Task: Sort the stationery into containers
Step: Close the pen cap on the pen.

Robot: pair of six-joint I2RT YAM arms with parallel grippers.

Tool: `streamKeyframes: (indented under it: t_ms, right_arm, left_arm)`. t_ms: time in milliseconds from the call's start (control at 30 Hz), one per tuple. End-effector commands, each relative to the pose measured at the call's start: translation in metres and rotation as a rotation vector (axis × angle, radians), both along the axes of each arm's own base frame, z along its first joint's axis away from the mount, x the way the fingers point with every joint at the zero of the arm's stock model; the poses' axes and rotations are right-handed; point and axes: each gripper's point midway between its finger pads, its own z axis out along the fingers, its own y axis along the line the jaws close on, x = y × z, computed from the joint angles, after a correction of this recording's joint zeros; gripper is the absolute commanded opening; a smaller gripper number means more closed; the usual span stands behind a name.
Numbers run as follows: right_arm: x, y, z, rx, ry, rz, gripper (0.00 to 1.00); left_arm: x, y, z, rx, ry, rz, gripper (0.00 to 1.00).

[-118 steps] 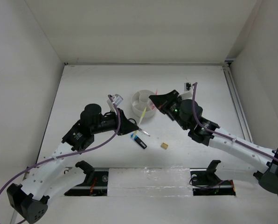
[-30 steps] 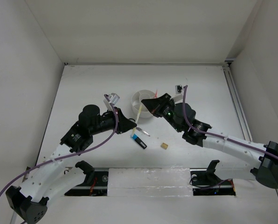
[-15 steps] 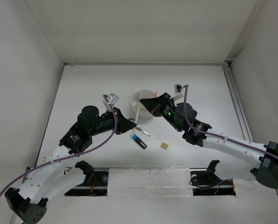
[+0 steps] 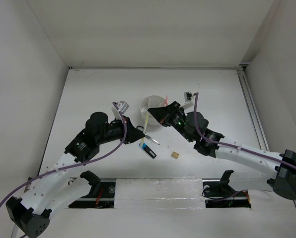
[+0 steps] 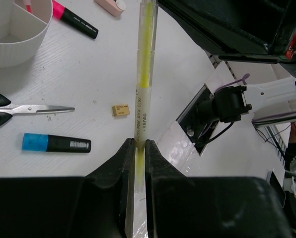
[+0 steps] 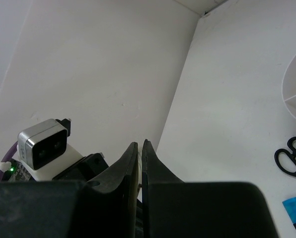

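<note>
Two robot arms meet over a white table (image 4: 98, 94), beside a low round white tub (image 5: 19, 47) with inner dividers.

The left gripper (image 5: 139, 144) has its jaws pressed narrowly onto a thin pale yellow highlighter (image 5: 143, 74). It holds the highlighter off the table, pointing towards the tub and the other arm. The right gripper (image 6: 139, 146) sits at the highlighter's far end with its jaws almost together, only a slit between them. I cannot tell whether they pinch the highlighter's tip or simply close beside it.

The sorting looks to be at an early stage. A thin red pen (image 4: 166, 97) appears to stand in the tub, and the compartments I can see look otherwise bare. Everything else lies on the table:
- The black-handled scissors (image 5: 31, 108) lie near the tub.
- The blue-and-black highlighter (image 5: 56, 144) lies just beside the scissors.
- A small tan eraser (image 5: 120, 110) lies a little apart from them.
- The pink-and-black highlighter (image 5: 74, 18) and a pinkish eraser (image 5: 107, 5) lie to the right of the tub.

My guess is that the yellow highlighter goes in next and that five items remain.

From above, the right arm covers part of the tub, so some compartments are hidden. The yellow highlighter's upper end is cut off in the left wrist view, and the scissors' handles run out of frame. The right wrist view shows only the tub's rim at its edge.
</note>
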Motion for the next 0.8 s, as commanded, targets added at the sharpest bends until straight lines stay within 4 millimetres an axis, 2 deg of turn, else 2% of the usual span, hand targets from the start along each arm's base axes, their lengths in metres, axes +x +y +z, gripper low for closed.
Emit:
streamKeyframes:
  t_ms: [0,400,500,767]
  right_arm:
    - [-0.035,0.018,-0.004,-0.014,0.002,0.152,0.00]
    - [-0.035,0.019,0.004,-0.013,-0.036,0.161,0.00]
    - [-0.033,0.019,0.014,-0.003,-0.053,0.151,0.00]
    - [-0.034,0.027,0.010,-0.011,-0.049,0.178,0.00]
  left_arm:
    - [0.024,0.000,0.054,-0.087,-0.180,0.075,0.00]
    - [0.022,-0.001,0.052,-0.090,-0.178,0.057,0.00]
    - [0.022,-0.001,0.048,-0.085,-0.171,0.057,0.00]
    - [0.020,0.002,0.053,-0.090,-0.195,0.065,0.00]
